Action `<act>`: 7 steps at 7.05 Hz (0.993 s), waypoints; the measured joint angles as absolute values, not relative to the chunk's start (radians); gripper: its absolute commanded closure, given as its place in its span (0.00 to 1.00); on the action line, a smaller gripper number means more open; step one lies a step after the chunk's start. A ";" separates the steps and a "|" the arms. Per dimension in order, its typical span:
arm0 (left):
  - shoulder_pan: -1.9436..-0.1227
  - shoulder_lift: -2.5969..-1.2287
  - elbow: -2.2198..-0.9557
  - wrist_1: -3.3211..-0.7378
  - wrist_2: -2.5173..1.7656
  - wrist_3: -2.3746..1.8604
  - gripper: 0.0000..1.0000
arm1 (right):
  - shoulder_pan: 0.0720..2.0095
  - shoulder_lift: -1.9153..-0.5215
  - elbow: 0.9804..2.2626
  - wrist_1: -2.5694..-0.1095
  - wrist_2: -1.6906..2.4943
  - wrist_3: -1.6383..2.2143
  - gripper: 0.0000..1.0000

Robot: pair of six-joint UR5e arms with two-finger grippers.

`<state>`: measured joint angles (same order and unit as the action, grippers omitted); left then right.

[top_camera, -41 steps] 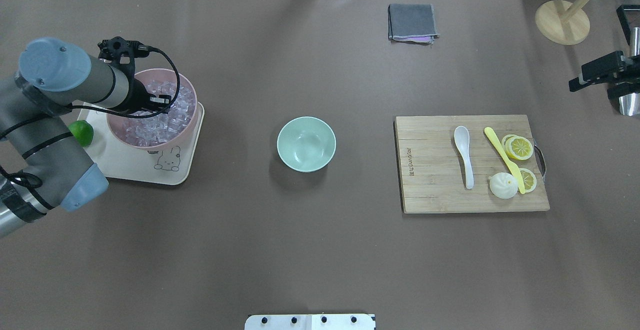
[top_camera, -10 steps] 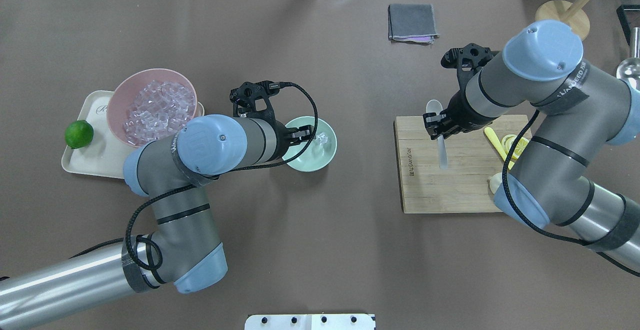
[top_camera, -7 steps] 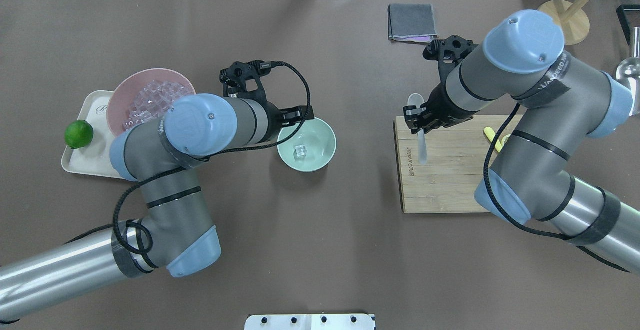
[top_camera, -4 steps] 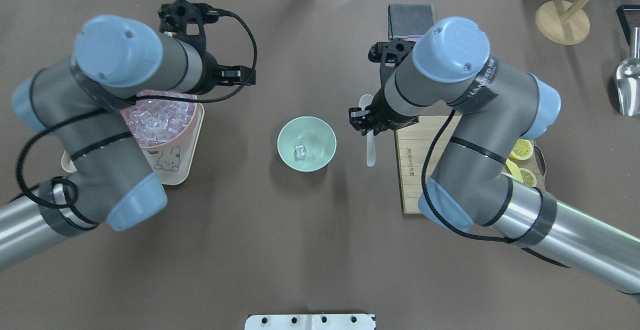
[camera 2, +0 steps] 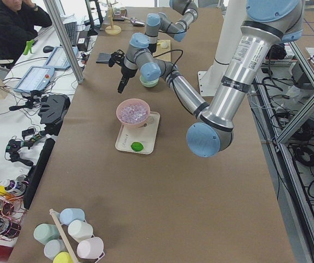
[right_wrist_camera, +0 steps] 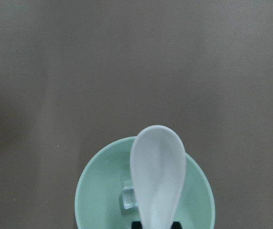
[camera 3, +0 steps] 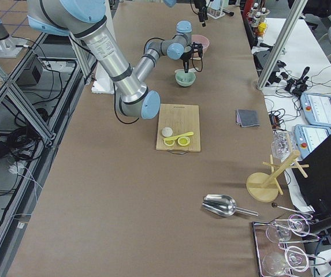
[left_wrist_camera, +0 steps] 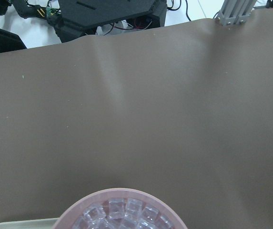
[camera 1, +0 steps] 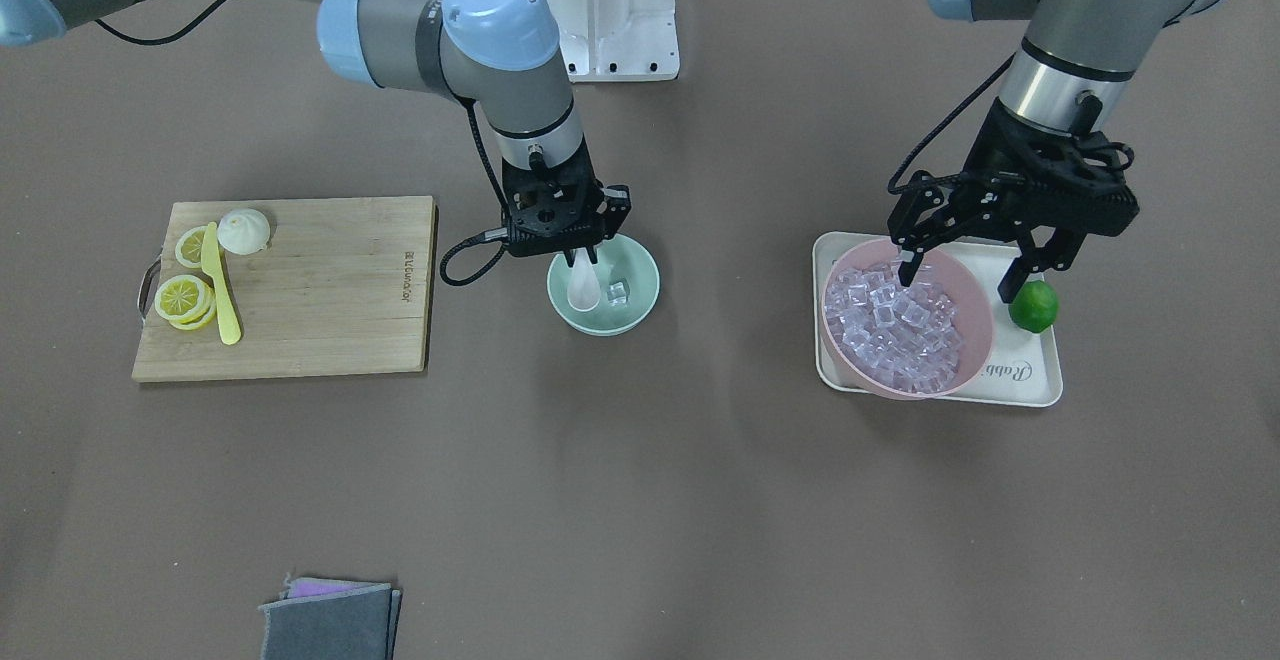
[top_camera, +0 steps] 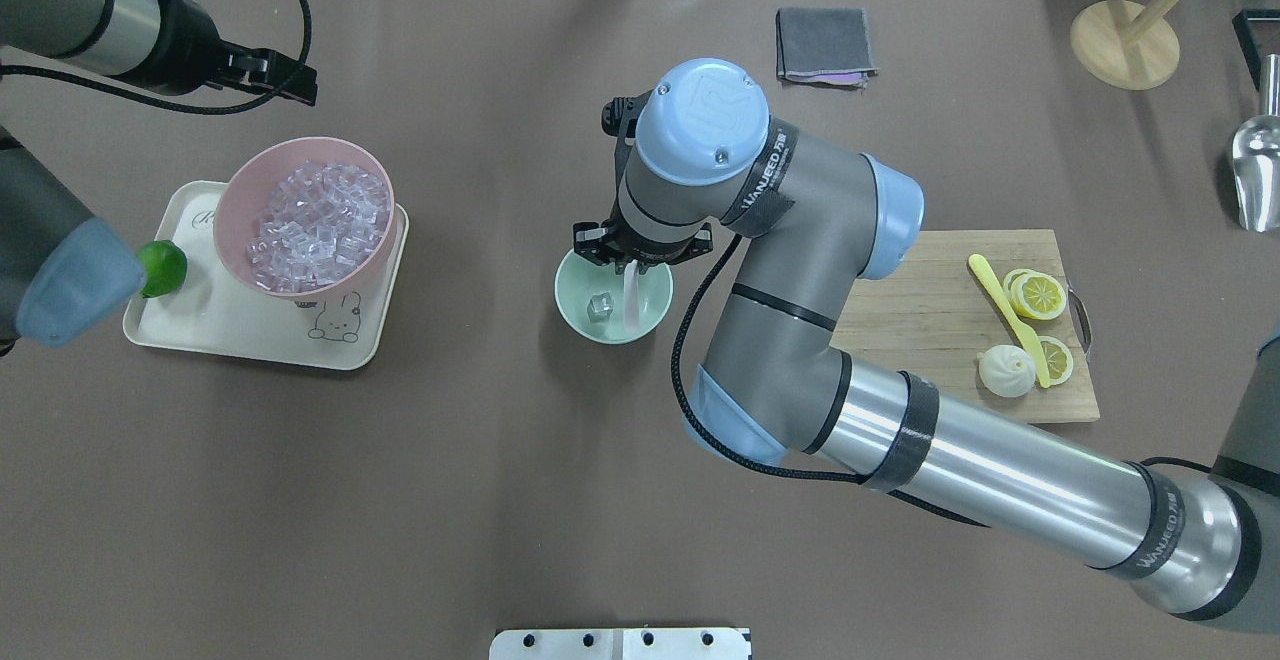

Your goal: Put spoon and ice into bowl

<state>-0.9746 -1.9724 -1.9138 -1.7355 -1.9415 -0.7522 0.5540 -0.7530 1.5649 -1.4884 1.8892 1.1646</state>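
Spoon [camera 1: 583, 285] now over bowl [camera 1: 640, 308] and 1 ice [camera 1: 618, 291], handle behind right gripper [camera 1: 583, 256].

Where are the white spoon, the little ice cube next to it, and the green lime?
spoon [right_wrist_camera: 156, 176]: right wrist view, on the middle of its scoop.
ice cube [top_camera: 599, 308]: overhead view, on the cube's top face.
lime [camera 1: 1033, 307]: front-facing view, on the middle of its round green skin.
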 measured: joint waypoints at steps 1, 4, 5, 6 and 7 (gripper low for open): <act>-0.986 -1.969 -1.913 -1.735 -1.947 -0.747 0.02 | 0.536 -0.739 1.552 -1.488 1.881 1.180 0.95; -0.995 -1.965 -1.910 -1.734 -1.950 -0.745 0.02 | 0.503 -0.720 1.537 -1.497 1.871 1.206 0.00; -0.996 -1.965 -1.909 -1.734 -1.950 -0.745 0.02 | 0.509 -0.726 1.571 -1.533 1.878 1.202 0.00; -0.999 -1.965 -1.908 -1.733 -1.951 -0.746 0.02 | 0.529 -0.733 1.624 -1.598 1.892 1.186 0.00; -1.004 -1.965 -1.906 -1.734 -1.952 -0.745 0.02 | 0.574 -0.753 1.690 -1.666 1.928 1.146 0.00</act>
<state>-1.0036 -1.9645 -1.9061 -1.7341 -1.9525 -0.7452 0.5736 -0.7534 1.6896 -1.6658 1.9281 1.1456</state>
